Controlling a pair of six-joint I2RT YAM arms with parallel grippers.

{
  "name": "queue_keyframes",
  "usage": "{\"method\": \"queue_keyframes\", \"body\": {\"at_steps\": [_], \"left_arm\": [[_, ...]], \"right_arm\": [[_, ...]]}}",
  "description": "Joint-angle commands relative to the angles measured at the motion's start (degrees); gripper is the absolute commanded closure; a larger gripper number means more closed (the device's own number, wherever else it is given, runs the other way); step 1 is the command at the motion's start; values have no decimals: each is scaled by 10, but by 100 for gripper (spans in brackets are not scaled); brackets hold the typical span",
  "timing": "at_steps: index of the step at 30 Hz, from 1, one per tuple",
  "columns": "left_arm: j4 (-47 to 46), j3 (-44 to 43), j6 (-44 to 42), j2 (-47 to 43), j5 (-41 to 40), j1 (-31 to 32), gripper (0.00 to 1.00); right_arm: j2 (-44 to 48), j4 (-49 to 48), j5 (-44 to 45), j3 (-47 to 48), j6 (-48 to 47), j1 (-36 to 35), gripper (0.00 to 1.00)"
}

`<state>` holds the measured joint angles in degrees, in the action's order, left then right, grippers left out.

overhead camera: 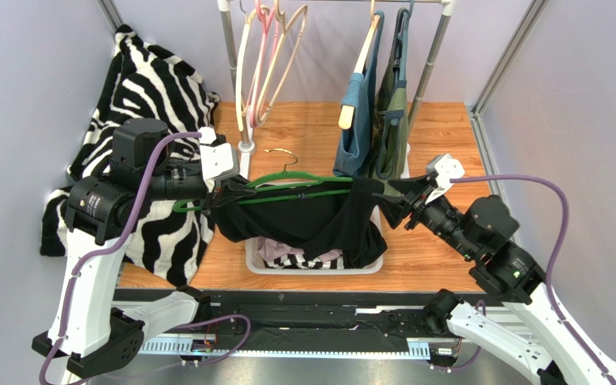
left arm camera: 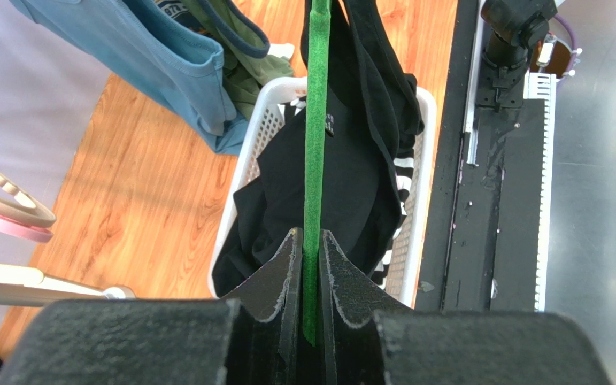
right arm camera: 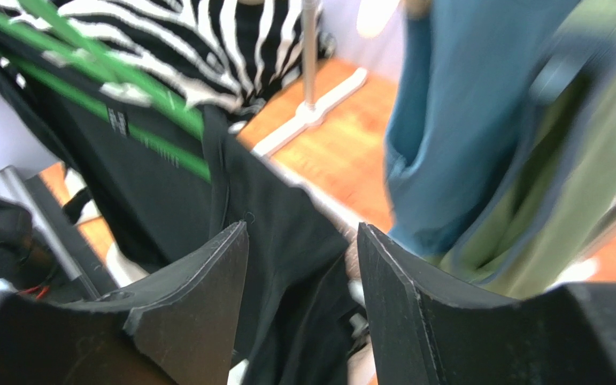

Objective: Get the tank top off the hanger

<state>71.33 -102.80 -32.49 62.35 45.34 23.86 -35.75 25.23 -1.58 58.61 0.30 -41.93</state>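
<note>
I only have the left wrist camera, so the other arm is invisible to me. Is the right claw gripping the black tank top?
Observer: No. The right claw is open, with black tank top fabric lying between its fingers.
Operator: Is it off yet?
Observer: Not yet. Seen from above, it leaves the green hanger's left end bare and reaches the right claw.
Operator: Is that hung on anything?
Observer: No, its gold hook is clear of the rack.

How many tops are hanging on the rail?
2: a blue top, and a green top hanging close beside it. Another may hide behind them.
</note>
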Motion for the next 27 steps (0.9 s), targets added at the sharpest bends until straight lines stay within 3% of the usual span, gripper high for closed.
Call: {"method": "queue_keyframes", "body": {"at_steps": [1,5,8,15,19,27], "left_arm": [[-30,-22,17,-6,10,1,100],[-30,-28,21,-3,14,1,100],[-30,-30,23,-2,12,1,100],[-40,-27,36,-3,-4,1,100],[-40,-21,33,-6,-14,1,100],[-30,-25,30,-10,-17,0,100]], "right_arm": [[30,-67,-21,-67,88,-1,44],[38,-92,-27,-107,110,-1,47],[34,-108,-34,-114,125,-1,56],[21,-113,-35,-92,132,-1,88],[26,-92,-6,-68,142,-1,100],[30,-30,208,-19,135,0,100]]}}
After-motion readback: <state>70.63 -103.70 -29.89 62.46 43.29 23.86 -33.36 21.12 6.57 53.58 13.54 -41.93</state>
